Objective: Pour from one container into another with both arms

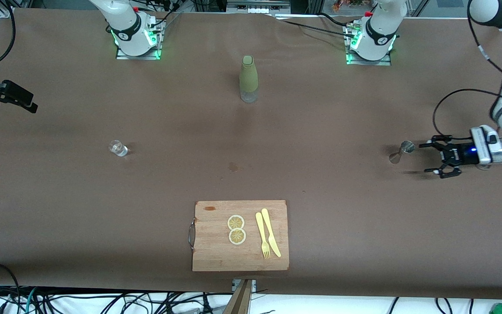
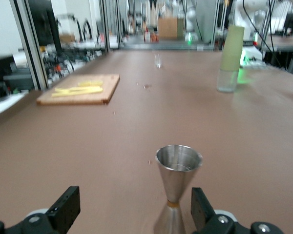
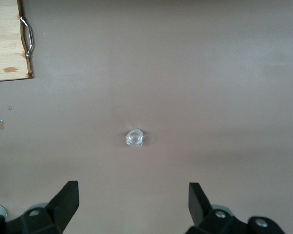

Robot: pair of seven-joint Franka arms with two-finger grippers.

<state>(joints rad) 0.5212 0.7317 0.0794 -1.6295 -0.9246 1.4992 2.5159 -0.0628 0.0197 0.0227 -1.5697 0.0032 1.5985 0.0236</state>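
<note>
A steel hourglass jigger (image 1: 401,151) stands upright on the brown table toward the left arm's end. My left gripper (image 1: 433,158) sits low beside it, open. In the left wrist view the jigger (image 2: 178,183) is between the spread fingers of the left gripper (image 2: 134,210), close to one finger (image 2: 201,209) and apart from it. A small clear glass (image 1: 118,148) stands toward the right arm's end. My right gripper (image 1: 26,102) hangs high over that end, open, and the right wrist view shows this gripper (image 3: 134,204) looking down on the glass (image 3: 135,138). A green bottle (image 1: 249,78) with a clear base stands mid-table near the bases.
A wooden cutting board (image 1: 216,250) with a metal handle lies near the table's front edge. It carries two lemon slices (image 1: 236,229) and a yellow knife and fork (image 1: 267,237). A small stain (image 1: 232,166) marks the table's middle.
</note>
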